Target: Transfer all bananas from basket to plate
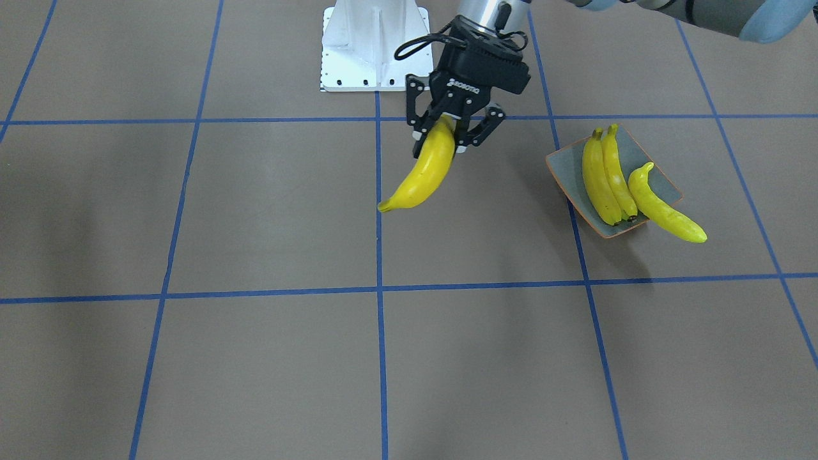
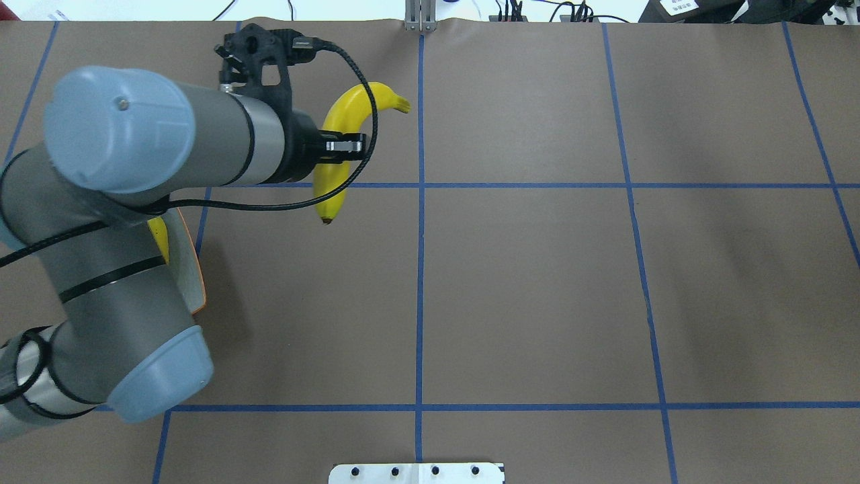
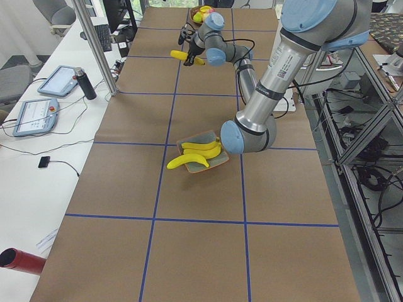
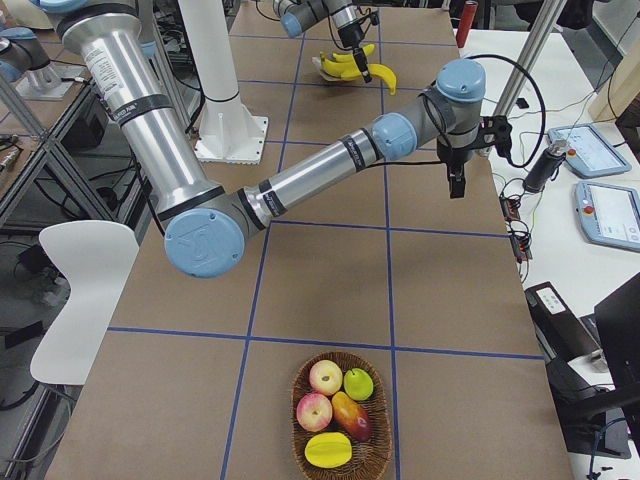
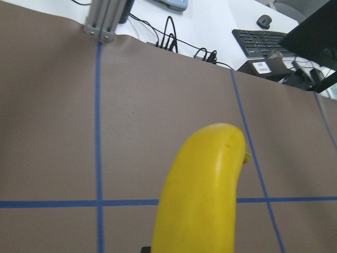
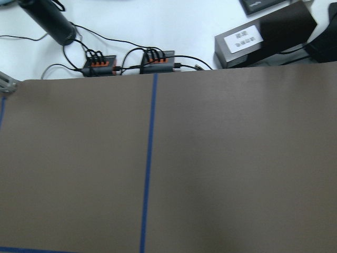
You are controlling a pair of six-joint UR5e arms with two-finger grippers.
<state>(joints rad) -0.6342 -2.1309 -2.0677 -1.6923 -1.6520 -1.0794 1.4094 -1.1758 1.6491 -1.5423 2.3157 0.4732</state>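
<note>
Done: three bananas (image 1: 613, 176) lie on the plate (image 1: 567, 165).
In hand: fourth banana (image 1: 427, 172) hangs in the left claw (image 1: 448, 137), clenched on its upper part. It is in the air over the middle of the surface (image 1: 268, 211), well apart from the plate.
Left: carry it over and set it down. The basket (image 4: 340, 357) shows only other fruit and no bananas, so this looks like the last one.
Right claw (image 4: 456, 190): seen only in the side view, can't tell if clenched or released.
Bananas: bright yellow, glossy, plastic-looking, curved, with greenish stems.
Plate: grey-blue, rectangular, thin orange-brown rim, two edges curved up. It is crowded, and one banana (image 1: 664, 214) overhangs the rim.
Basket: brown woven wicker, round.
Surface: matte brown with a blue tape grid.
</note>
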